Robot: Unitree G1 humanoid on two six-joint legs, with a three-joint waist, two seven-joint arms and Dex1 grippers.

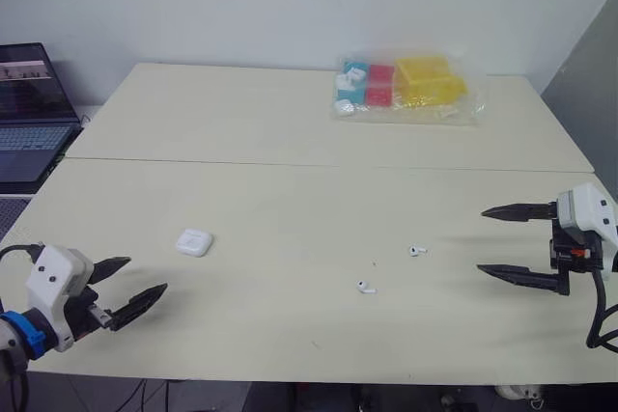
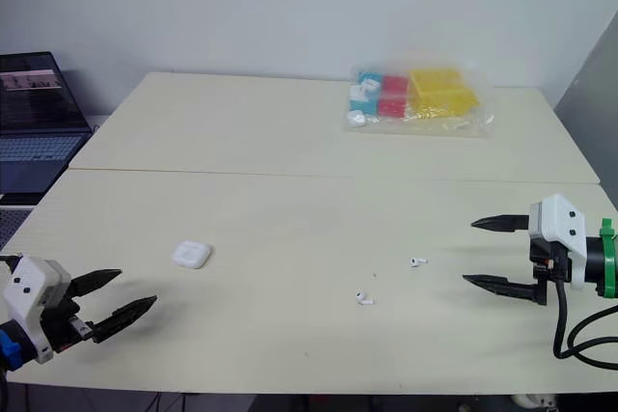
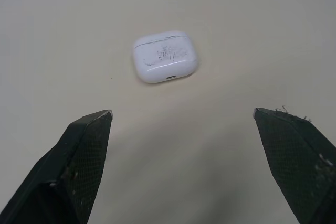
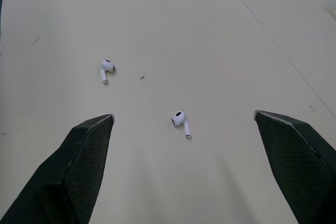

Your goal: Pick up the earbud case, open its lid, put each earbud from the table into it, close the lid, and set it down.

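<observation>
Left eye view: the white, rounded earbud case [image 1: 194, 242], lid shut, lies flat on the cream table [image 1: 290, 190] ahead of the left gripper [image 1: 147, 274], whose fingers are spread. The near earbud [image 1: 366, 287] and far earbud [image 1: 417, 251] lie before the right gripper [image 1: 481, 240], likewise spread. Left wrist view: grey scuffs mark the case's top. Right wrist view: the earbuds lie apart.

The laptop [image 1: 29, 113], far out to the side of the fingers [image 3: 84, 156] of the left gripper [image 1: 148, 274], is cut off by the picture's edge, and its screen is too small to read. Just ahead of those fingers, the grey marks on the case [image 3: 165, 56] cannot be made out. Far beyond both pairs of fingers, the coloured things inside the clear bag [image 1: 471, 105] are too blurred to name. Ahead of the fingers [image 4: 84, 166] of the right gripper [image 1: 481, 240], a dark speck [image 4: 142, 77] between the near earbud [image 4: 181, 121] and the far earbud [image 4: 106, 70] is too small to identify.
</observation>
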